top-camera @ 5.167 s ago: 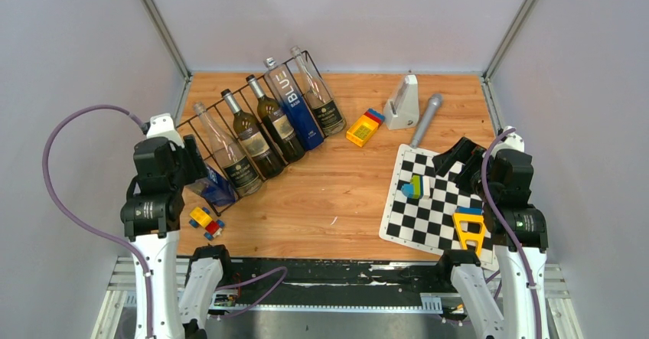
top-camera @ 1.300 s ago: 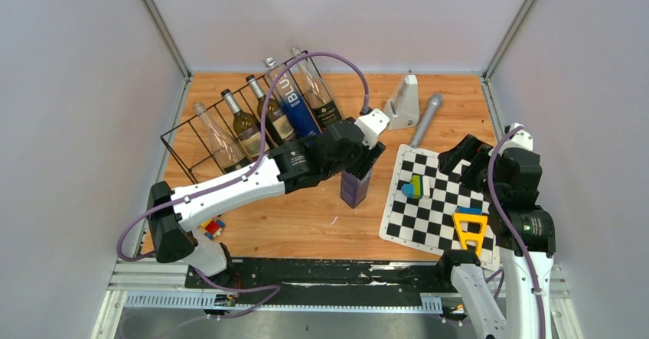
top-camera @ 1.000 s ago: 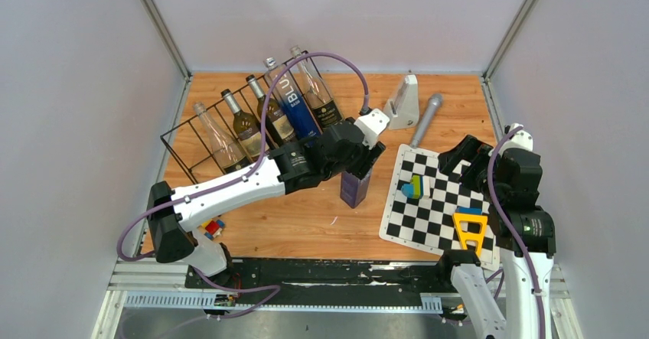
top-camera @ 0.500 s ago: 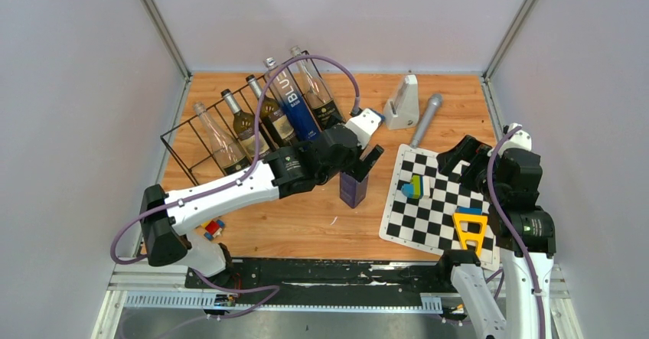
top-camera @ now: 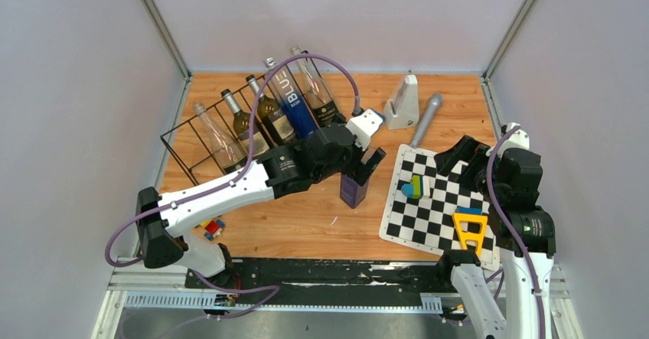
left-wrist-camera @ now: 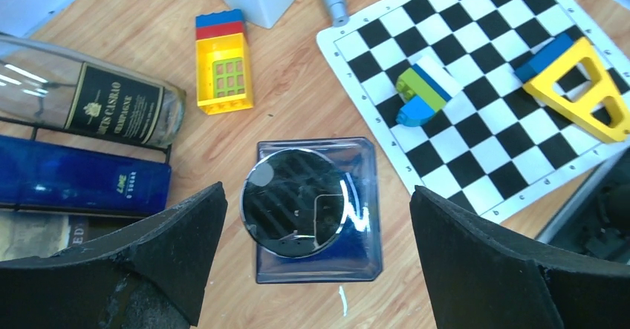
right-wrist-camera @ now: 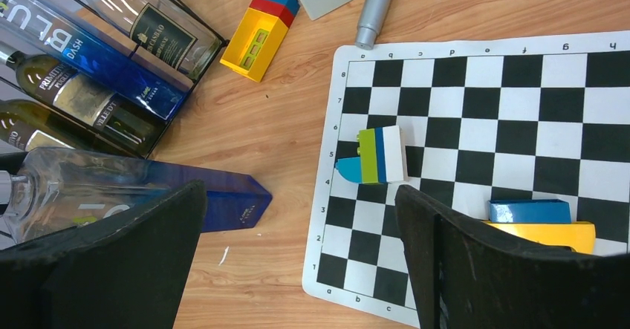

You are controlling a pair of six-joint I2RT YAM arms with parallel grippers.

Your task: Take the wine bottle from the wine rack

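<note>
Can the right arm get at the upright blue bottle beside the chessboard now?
Probably not from above: the open left pincer hangs directly over the blue bottle. Its side toward the board looks free.

**Blue bottle out of the rack, left hand lets go**

Five seconds ago the blue square wine bottle [top-camera: 353,190] lay in the nearest slot of the wine rack [top-camera: 177,154], with the left arm folded up beside it. It has since left that slot and stands upright on the desk [top-camera: 306,216], just left of the checkered mat [top-camera: 444,201]. A second ago the left hand [top-camera: 361,164] gripped the bottle's top. Its fingers [left-wrist-camera: 148,269] have now spread wide, and the hand has drawn back slightly toward the rack, clear of the bottle.
</note>
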